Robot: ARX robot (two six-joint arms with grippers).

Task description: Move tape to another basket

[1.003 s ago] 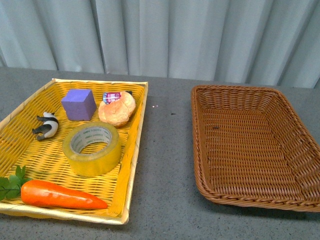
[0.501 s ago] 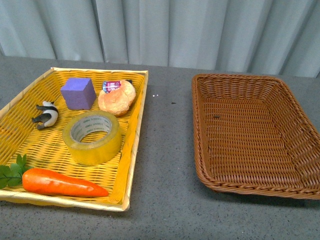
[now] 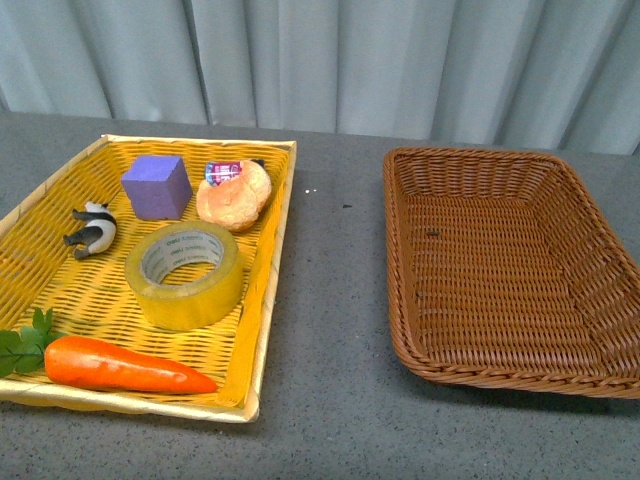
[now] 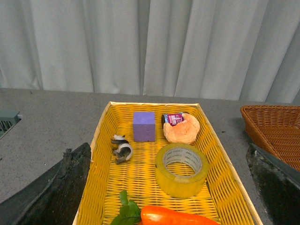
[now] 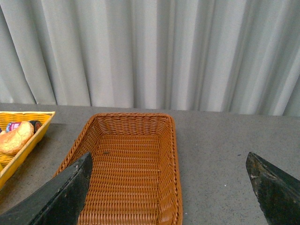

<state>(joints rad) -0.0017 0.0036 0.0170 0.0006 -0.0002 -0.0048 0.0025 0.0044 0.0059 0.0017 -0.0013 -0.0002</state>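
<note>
The tape (image 3: 186, 274), a wide yellowish roll with a white printed core, lies flat in the middle of the shallow yellow tray (image 3: 262, 300) on the left; it also shows in the left wrist view (image 4: 182, 169). The dark-brown wicker basket (image 3: 400, 300) stands empty on the right and shows in the right wrist view (image 5: 171, 154). My left gripper (image 4: 168, 197) is open, hanging above the near end of the yellow tray, its fingers (image 4: 56, 187) wide apart. My right gripper (image 5: 171, 197) is open above the brown basket's near right side. Neither arm shows in the front view.
In the yellow tray lie a purple cube (image 3: 156, 186), a bread roll (image 3: 234, 198), a small wrapped packet (image 3: 224, 170), a panda figure (image 3: 92, 229) and an orange carrot with green leaves (image 3: 120, 366). Grey tabletop (image 3: 330, 290) runs between the baskets. A grey curtain hangs behind.
Between the oldest frame and half a second ago the front view shifted, so both baskets sit slightly higher in the picture. Since then nothing has moved.
</note>
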